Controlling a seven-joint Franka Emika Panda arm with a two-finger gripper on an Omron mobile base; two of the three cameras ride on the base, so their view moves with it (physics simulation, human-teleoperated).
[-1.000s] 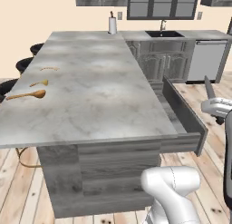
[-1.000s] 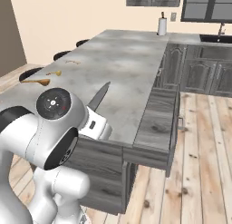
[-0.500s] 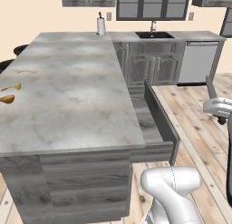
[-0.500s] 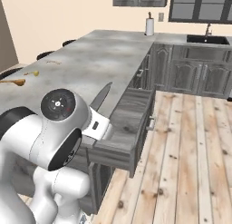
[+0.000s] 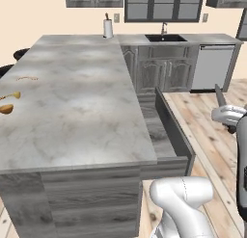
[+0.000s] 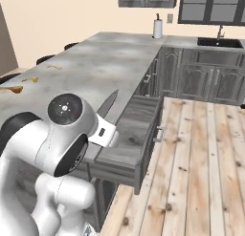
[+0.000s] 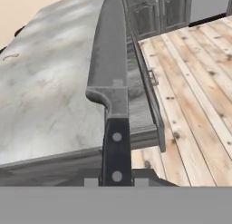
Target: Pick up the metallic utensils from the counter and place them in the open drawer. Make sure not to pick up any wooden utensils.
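Evidently the knife is being carried, not resting anywhere: in the hand view its black handle sits down at the gripper, clamped by the handle end, and the grey blade runs straight out ahead of the hand, tip farthest away. The actual finger pads are hidden at the bottom edge, so I judge the grip from how steadily the knife stands out. Holding it by the handle keeps the blade free, which should let it be lowered lengthwise.

Its long axis lies along the open drawer just beyond and below the hand, roughly parallel to the edge of the counter off to the hand's left. From the right base view the blade pokes up and forward past the arm, seen against the countertop, left of the drawer. The wooden utensils lie well away across the counter, far from the hand, untouched.
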